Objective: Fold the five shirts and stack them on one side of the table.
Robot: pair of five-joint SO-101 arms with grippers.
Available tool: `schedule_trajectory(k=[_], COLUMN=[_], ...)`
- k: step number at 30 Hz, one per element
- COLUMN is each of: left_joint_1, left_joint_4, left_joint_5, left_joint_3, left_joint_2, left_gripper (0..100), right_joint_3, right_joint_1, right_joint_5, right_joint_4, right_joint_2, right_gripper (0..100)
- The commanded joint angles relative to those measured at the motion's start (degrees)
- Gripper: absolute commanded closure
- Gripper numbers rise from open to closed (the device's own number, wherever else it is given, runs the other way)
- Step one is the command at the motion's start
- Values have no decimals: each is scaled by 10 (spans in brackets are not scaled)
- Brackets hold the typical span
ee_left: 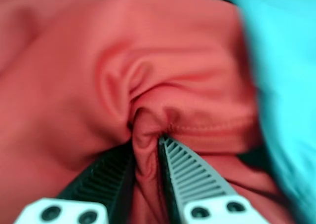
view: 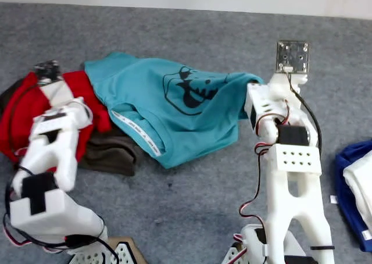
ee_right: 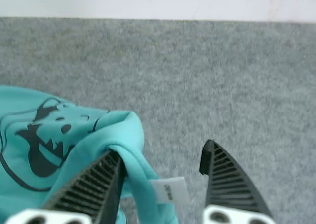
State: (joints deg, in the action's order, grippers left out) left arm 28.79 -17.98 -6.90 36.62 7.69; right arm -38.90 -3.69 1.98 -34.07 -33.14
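The blue shirt (view: 350, 174) is cut off by the right edge of the high view, with a white cloth (view: 361, 179) lying on it, also cut off. What that cloth is cannot be told. The brown shirt (view: 110, 152) lies mostly buried under the red shirt (view: 22, 110) and the teal shirt (view: 157, 110), with a dark bunched part showing near the left arm (view: 49, 153). In the high view that arm covers the middle of the red shirt.

The left gripper (ee_left: 146, 141) is clenched on a raised fold of the red shirt, and the cloth puckers into wrinkles around the pinch. The teal shirt's edge lies just beside it.

The teal shirt lies spread across the middle of the grey table (view: 174, 217), inner collar band showing, a dark print (view: 189, 89) on its chest. Its right corner is bunched up against the right arm (view: 290, 159). The right gripper (ee_right: 163, 152) is released, jaws wide apart. One finger (ee_right: 96, 182) touches the rolled teal corner, where a white tag (ee_right: 169, 190) hangs; the other stands over bare table.
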Motion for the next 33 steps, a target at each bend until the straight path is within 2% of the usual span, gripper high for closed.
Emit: schedule_trajectory(k=[1,14,19,22,26,30,33], left_joint_1=[93,373,450,451,410,354,324], left_joint_4=[-5,-5,-5,-5,-11,-60,-64], left_joint_5=[-1,-4,-4,-4,-2,-13,-76], left_joint_3=[-67,-265,-299,-297,-296,-302,-301], left_joint_2=[33,72,73,72,68,65,46], left_gripper=[991,991,987,986,953,765,632], right_joint_3=[1,-1,-1,-1,-2,-2,-2], right_joint_1=[-15,-27,-27,-28,-37,-37,-37], right_joint_5=[-8,-8,-9,-8,-8,-7,-7], right_joint_4=[0,0,0,0,-1,-1,-1], right_joint_2=[-26,-27,-27,-27,-27,-26,-22], right_gripper=[775,775,775,775,775,775,775])
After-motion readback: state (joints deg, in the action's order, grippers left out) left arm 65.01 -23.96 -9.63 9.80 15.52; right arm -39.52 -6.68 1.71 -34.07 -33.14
